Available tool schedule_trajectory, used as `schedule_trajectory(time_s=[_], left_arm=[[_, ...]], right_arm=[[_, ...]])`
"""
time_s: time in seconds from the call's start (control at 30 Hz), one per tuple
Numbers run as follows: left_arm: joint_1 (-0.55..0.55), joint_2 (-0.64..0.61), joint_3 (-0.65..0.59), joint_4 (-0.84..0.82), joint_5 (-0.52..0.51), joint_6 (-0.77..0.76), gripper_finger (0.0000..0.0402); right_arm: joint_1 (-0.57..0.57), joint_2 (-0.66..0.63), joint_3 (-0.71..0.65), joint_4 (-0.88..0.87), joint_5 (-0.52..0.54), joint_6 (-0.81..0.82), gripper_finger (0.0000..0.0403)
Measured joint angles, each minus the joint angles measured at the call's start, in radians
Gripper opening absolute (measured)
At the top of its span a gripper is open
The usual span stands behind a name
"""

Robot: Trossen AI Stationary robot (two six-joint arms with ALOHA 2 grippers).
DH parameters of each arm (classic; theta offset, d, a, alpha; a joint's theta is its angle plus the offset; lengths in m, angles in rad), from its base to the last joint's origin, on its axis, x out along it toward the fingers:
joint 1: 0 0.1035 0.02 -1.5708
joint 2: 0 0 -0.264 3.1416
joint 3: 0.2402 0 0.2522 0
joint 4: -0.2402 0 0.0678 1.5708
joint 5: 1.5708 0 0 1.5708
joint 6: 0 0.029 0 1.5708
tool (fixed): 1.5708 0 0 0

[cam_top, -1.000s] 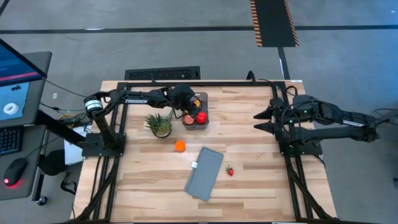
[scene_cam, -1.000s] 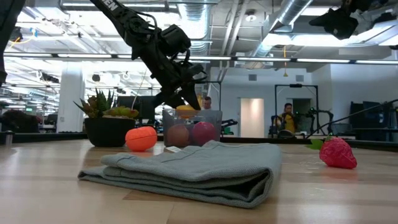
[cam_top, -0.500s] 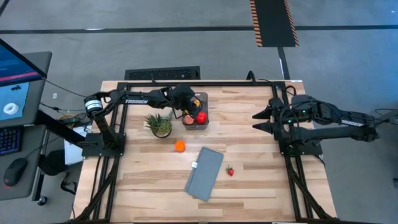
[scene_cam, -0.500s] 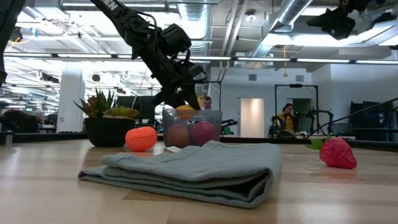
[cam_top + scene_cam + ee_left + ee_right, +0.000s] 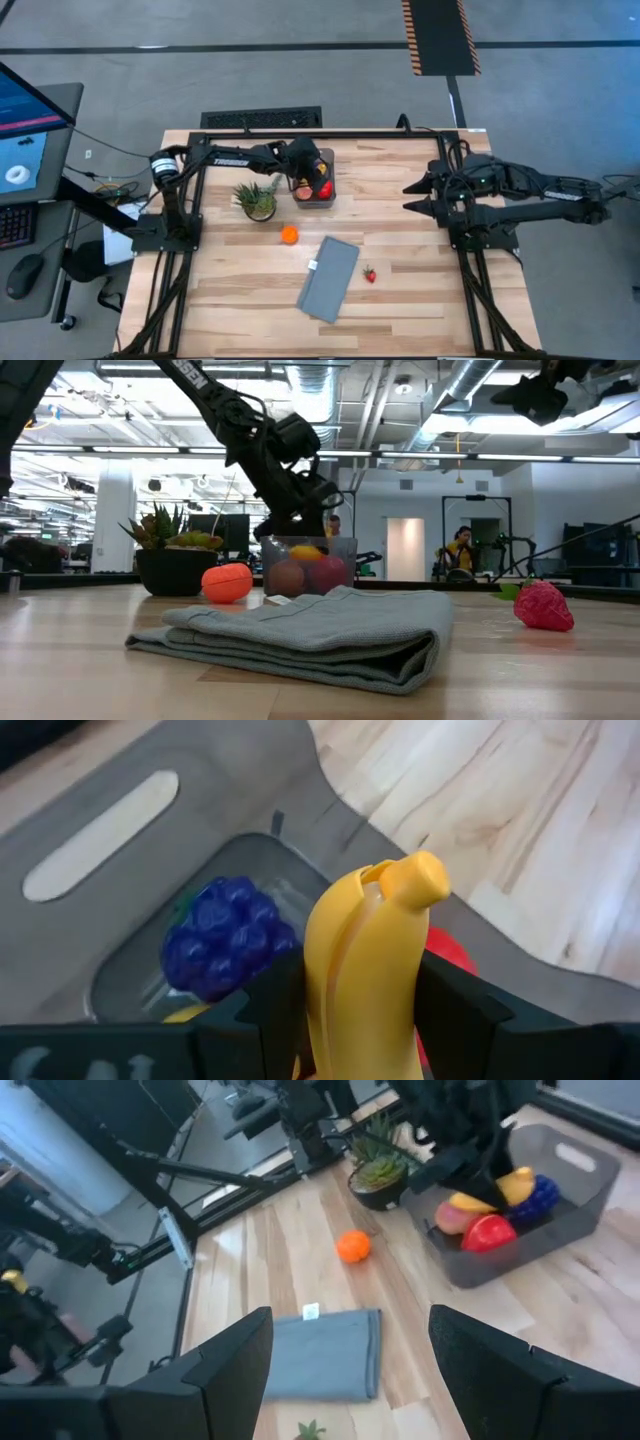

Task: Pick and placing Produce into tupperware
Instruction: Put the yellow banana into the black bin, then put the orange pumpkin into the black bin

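Note:
The tupperware (image 5: 323, 185) stands at the table's far middle, a clear-grey tub (image 5: 345, 555) holding purple grapes (image 5: 225, 935), a red fruit (image 5: 490, 1232) and a pink peach (image 5: 452, 1217). My left gripper (image 5: 306, 172) reaches into it from the left, shut on a yellow banana (image 5: 365, 970). An orange (image 5: 289, 235) and a small strawberry (image 5: 370, 274) lie loose on the wood. My right gripper (image 5: 414, 195) hangs open and bare above the table's right side. My left gripper pinches the banana's body (image 5: 330, 995) between its two fingers (image 5: 455, 1010), one on each side. The fingers slant down from the table's left and lie along the banana, whose tip (image 5: 420, 878) juts past them. The banana (image 5: 305, 553) sits below the tub's rim; what it rests on is hidden.
A potted spiky plant (image 5: 257, 198) stands just left of the tub. A folded grey cloth (image 5: 330, 278) lies in the near middle, between the orange and the strawberry. Bare wood lies to the right of the tub. People stand in the room behind (image 5: 462, 550).
My left gripper has sunk with the banana, still shut on it, and edged slightly toward the table's right. The banana, earlier at the tub's rim, is now held a little below it.

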Motion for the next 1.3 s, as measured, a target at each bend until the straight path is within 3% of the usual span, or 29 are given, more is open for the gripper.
schedule_trajectory(time_s=[0.57,1.0,1.3], left_arm=[[0.012,0.01,0.015,-0.026,0.003,0.023,0.0157],[0.013,0.01,0.015,-0.02,0.002,0.014,0.0244],[0.013,0.01,0.015,-0.012,0.05,-0.006,0.0252]], right_arm=[[0.037,0.0,0.0,-0.01,0.011,-0.008,0.0291],[0.037,0.0,0.0,-0.01,0.011,-0.006,0.0291],[0.037,0.0,0.0,-0.01,0.011,0.001,0.0291]])
